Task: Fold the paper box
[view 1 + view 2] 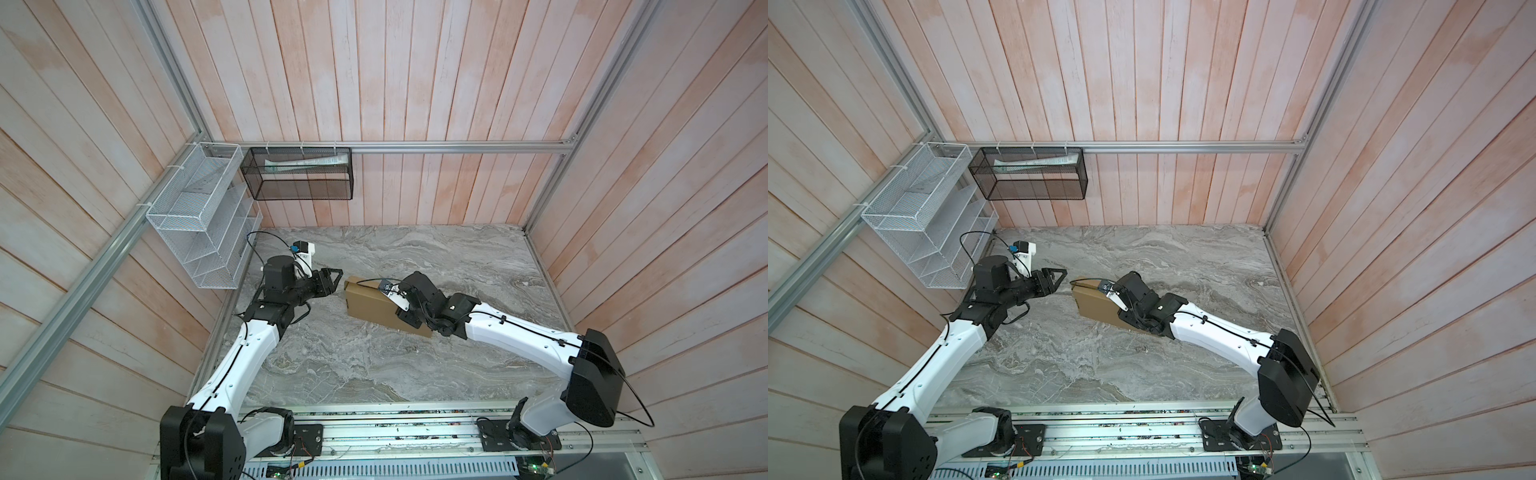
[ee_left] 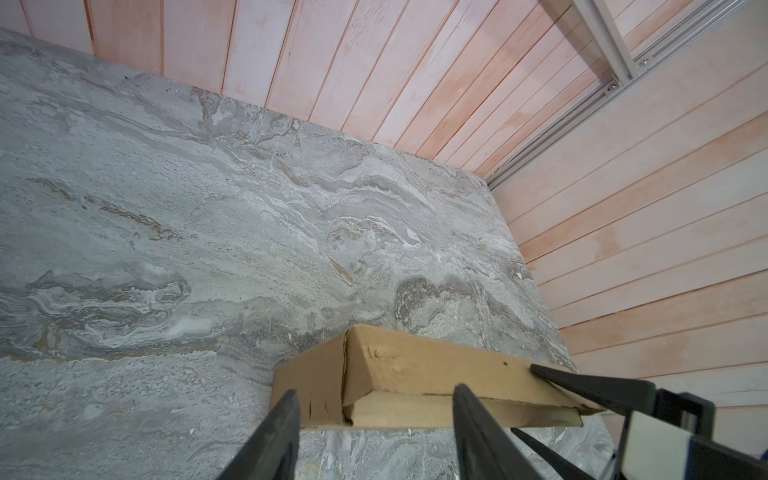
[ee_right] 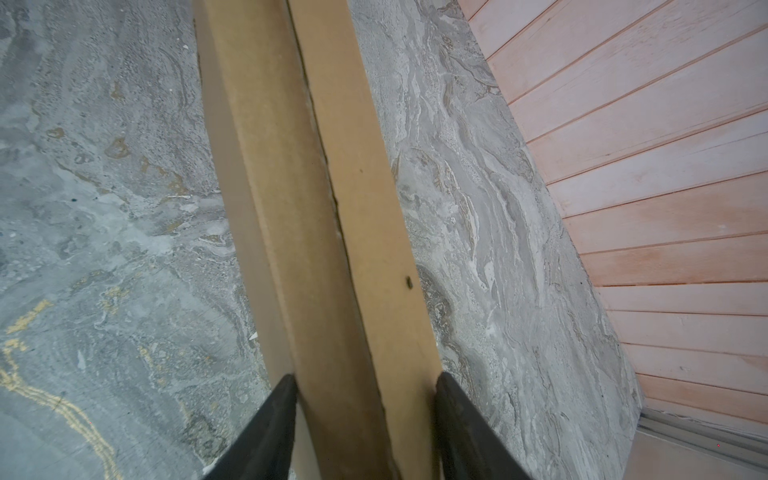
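The paper box sits near the middle of the grey marble bench, lying at a slant in both top views, folded into a shallow closed shape. From the left wrist, a thin gap runs along one long side between the top panel and the part below it.

The left claw is open, its two fingers spread wide. It hovers just beside the box's left corner, and the top views show a small gap between them.

The right claw is clamped on the box. In its own wrist view, one dark finger presses each side of the cardboard edge. The left wrist view shows these fingers at the far end of the box, one above and one beneath. From above, they are hidden under the wrist.

A white wire rack and a black mesh basket hang on the plank walls, well apart from the box
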Robot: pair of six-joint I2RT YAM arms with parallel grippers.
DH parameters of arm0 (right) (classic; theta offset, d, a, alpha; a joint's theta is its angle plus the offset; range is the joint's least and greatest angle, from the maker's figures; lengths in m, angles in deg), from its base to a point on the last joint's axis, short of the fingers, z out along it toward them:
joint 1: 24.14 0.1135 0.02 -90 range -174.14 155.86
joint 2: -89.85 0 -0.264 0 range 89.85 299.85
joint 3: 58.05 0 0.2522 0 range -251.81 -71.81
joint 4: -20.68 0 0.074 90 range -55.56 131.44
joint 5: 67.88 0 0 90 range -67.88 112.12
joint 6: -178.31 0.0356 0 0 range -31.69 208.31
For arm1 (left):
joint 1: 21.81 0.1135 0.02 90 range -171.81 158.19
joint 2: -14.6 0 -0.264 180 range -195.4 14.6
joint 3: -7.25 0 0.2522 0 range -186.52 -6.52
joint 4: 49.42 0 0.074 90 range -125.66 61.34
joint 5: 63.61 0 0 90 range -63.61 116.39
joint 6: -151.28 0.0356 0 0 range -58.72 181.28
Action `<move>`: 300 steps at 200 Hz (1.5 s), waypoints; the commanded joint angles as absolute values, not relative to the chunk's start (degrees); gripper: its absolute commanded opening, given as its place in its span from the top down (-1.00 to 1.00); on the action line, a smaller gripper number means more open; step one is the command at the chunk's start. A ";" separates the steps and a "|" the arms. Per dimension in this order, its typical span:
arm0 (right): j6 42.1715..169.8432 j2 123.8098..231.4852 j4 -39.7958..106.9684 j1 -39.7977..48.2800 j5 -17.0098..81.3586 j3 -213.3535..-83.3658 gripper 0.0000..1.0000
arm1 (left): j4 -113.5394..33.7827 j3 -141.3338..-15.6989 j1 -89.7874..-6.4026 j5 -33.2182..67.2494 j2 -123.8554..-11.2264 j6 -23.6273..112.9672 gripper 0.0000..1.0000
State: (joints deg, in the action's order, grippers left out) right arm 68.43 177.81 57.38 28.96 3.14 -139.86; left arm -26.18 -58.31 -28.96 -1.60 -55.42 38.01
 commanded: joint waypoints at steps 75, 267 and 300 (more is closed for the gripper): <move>67.44 178.83 58.25 28.68 5.85 -138.63 -0.05 | -30.59 -60.39 -28.36 -8.07 -65.12 35.07 -0.24; 69.10 180.04 59.22 28.68 5.24 -138.88 -0.01 | -32.85 -56.83 -28.31 -10.44 -68.45 34.99 -0.01; 69.23 180.14 59.27 28.68 5.19 -139.17 0.00 | -33.24 -56.05 -28.39 -10.26 -68.50 34.90 0.07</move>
State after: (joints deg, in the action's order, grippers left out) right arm 67.75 178.16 56.70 28.92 3.99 -139.55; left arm -32.41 -57.37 -28.55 -9.69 -67.70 34.45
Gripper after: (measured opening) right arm 0.502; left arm 0.478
